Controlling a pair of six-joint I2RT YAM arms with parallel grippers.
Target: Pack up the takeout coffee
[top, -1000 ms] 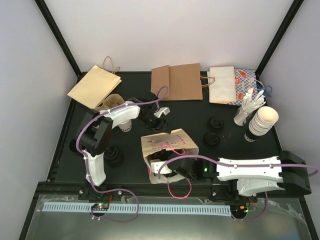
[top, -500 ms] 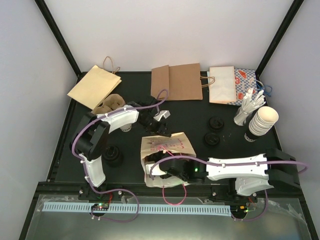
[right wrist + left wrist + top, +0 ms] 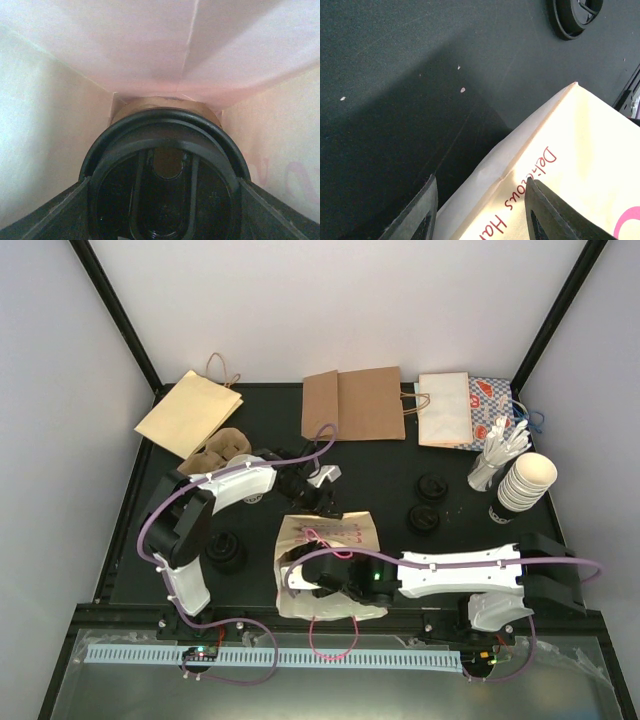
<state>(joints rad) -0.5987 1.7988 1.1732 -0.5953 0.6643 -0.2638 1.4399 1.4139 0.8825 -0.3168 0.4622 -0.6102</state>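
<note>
Takeout coffee (image 3: pixel 165 150) sits gripped in right end effector (image 3: pixel 164 185), inside bag (image 3: pixel 50 125).

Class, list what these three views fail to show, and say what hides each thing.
1. Right gripper: top view, jaws buried inside the paper bag.
2. Takeout coffee: right wrist view, sides and print covered by its black lid.
3. Bag lettering: left wrist view, cut off by the bottom edge.

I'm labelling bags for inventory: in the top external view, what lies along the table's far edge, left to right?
Tan paper bag, brown paper bag, white paper bag, blue-and-red patterned bag.
</note>
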